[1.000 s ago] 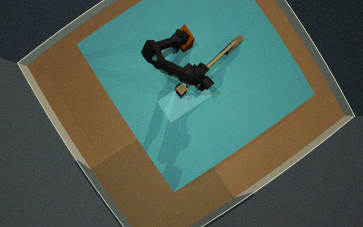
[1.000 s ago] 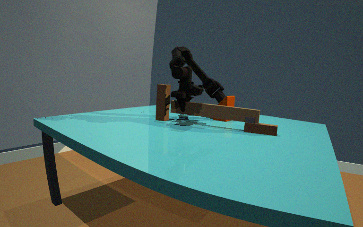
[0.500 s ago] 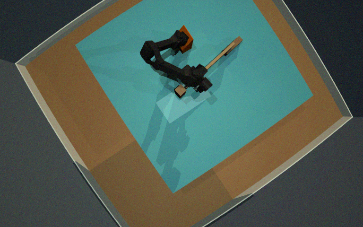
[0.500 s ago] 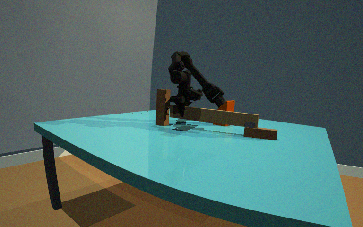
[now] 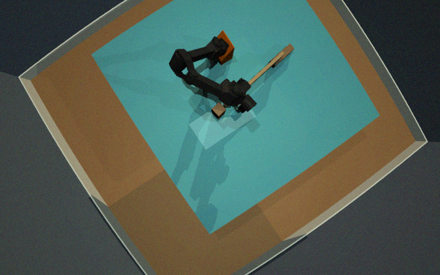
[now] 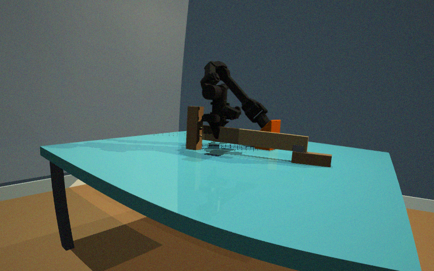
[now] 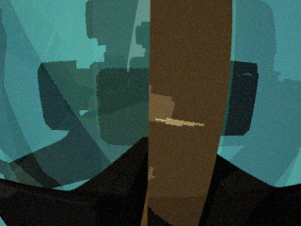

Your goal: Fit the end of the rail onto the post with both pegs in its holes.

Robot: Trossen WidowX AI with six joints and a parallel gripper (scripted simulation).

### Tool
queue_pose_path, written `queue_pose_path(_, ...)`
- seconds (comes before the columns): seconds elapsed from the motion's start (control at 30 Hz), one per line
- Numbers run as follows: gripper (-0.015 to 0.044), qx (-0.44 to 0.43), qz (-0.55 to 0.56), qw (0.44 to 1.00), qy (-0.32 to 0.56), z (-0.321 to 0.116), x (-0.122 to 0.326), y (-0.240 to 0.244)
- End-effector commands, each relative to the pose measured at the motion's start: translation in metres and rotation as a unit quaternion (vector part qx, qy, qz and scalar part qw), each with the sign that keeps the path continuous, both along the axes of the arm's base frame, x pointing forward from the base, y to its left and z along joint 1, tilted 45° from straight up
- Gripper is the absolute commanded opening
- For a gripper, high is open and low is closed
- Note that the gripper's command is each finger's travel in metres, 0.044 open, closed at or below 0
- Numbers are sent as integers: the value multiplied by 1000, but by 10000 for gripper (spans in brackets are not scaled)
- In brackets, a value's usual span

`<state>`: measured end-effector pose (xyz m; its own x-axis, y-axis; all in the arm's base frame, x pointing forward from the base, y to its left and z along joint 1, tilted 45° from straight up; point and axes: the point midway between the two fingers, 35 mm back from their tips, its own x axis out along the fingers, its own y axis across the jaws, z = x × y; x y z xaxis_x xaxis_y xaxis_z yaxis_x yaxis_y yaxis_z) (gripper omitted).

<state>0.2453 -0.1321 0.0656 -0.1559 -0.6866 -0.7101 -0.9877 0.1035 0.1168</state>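
The long wooden rail [image 5: 266,69] [image 6: 272,138] [image 7: 193,56] is raised off the table at its near end and looks about level. My gripper [image 6: 216,133] [image 7: 166,145] is shut on the rail close to that end, one dark finger on each side. The upright post [image 5: 218,109] [image 6: 193,127] stands just beyond the rail's near end, with at most a very narrow gap. Small light bits at the post's face look like the pegs; how far they sit in the holes cannot be told. The rail's far end rests at the bracket [image 6: 298,148] on the low footboard block [image 5: 289,47] [image 6: 315,160].
The arm's orange base [image 5: 227,51] [image 6: 275,126] stands on the turquoise table [image 5: 291,129] [image 6: 224,191], off to one side of the rail. The arm reaches over the rail near the post and covers part of it in the top view.
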Motion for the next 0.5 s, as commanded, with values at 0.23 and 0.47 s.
queue_pose_path(0.23,0,-2,4,1000,-5,6,2,-3)
queue_pose_path(0.47,0,-2,4,1000,-5,8,2,-4)
